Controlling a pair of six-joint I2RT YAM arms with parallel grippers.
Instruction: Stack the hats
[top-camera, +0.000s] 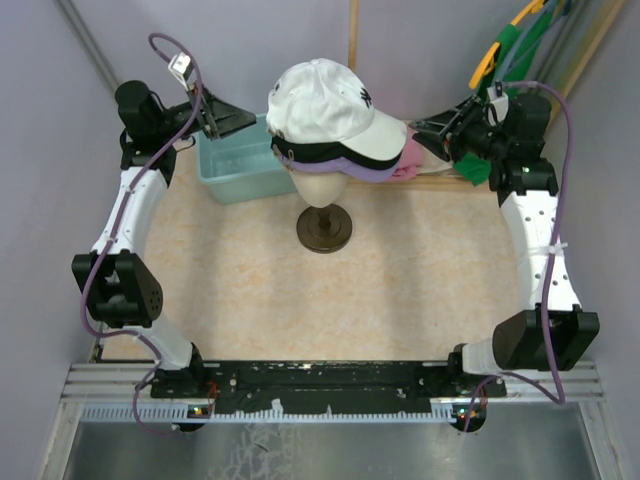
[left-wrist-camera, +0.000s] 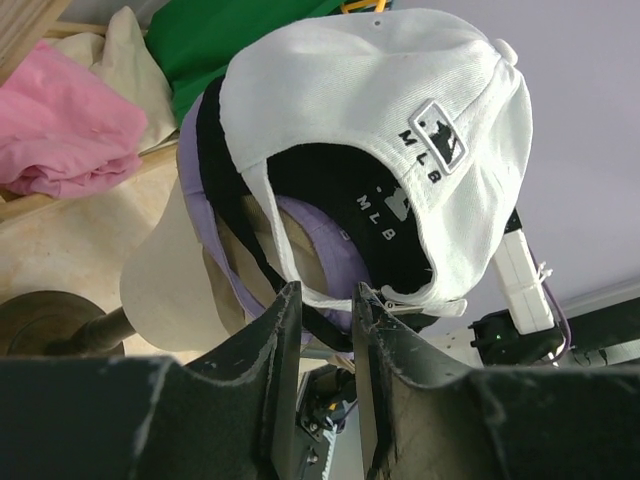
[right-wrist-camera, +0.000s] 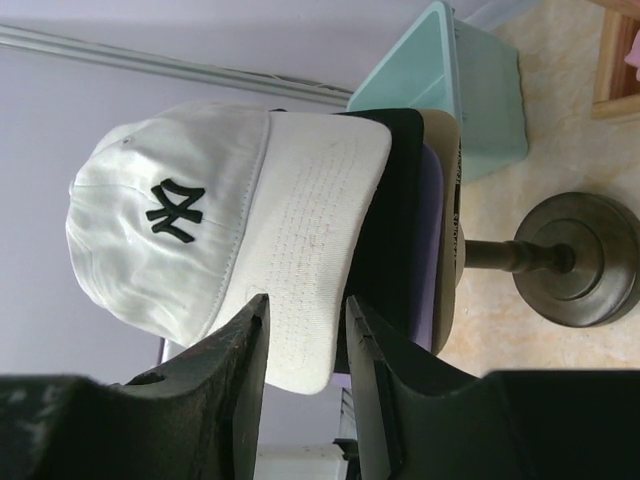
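Several hats sit stacked on a cream mannequin head (top-camera: 318, 188). The white hat (top-camera: 320, 105) (left-wrist-camera: 400, 100) (right-wrist-camera: 170, 210) is on top, then the black hat (top-camera: 310, 153) (left-wrist-camera: 340, 190) (right-wrist-camera: 395, 200), the purple hat (top-camera: 365, 172) (left-wrist-camera: 320, 235) (right-wrist-camera: 428, 250), and a tan hat (right-wrist-camera: 447, 150) lowest. My left gripper (top-camera: 245, 122) (left-wrist-camera: 325, 290) hovers open behind the stack, its tips just short of the back straps. On the other side, my right gripper (top-camera: 422, 128) (right-wrist-camera: 306, 300) is open at the white brim's end, holding nothing.
The head stands on a dark round base (top-camera: 324, 230) (right-wrist-camera: 580, 260). A teal bin (top-camera: 235, 170) (right-wrist-camera: 480, 90) sits under my left gripper. On a wooden ledge (top-camera: 440, 182) at the back right lies a pink cloth (top-camera: 412, 160) (left-wrist-camera: 70, 130), and a green top (left-wrist-camera: 240, 40) hangs from a hanger.
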